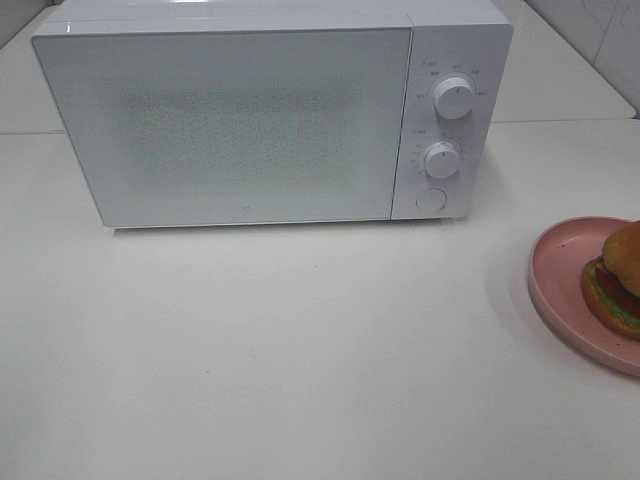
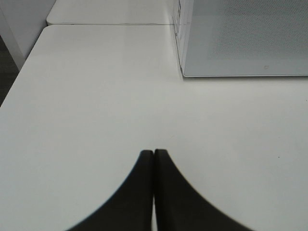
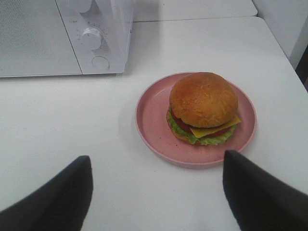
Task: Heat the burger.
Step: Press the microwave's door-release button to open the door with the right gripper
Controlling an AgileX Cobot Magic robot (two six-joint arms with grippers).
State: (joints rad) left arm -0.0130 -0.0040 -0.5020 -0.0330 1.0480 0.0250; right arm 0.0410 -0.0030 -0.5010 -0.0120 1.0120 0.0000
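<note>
High cam: microwave (image 1: 250,120) door closed, burger (image 1: 620,280), partly cropped, on pink plate (image 1: 555,275) seemingly near tabletop's (image 1: 300,380) right edge; L wrist: left gripper (image 2: 154,152) pinched together, empty; R wrist: right gripper (image 3: 156,156) spread wide facing burger, still well above the plate.

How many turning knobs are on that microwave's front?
2: the upper knob and the lower knob, stacked on the control panel of the microwave, above a flat round button. None seems hidden.
</note>
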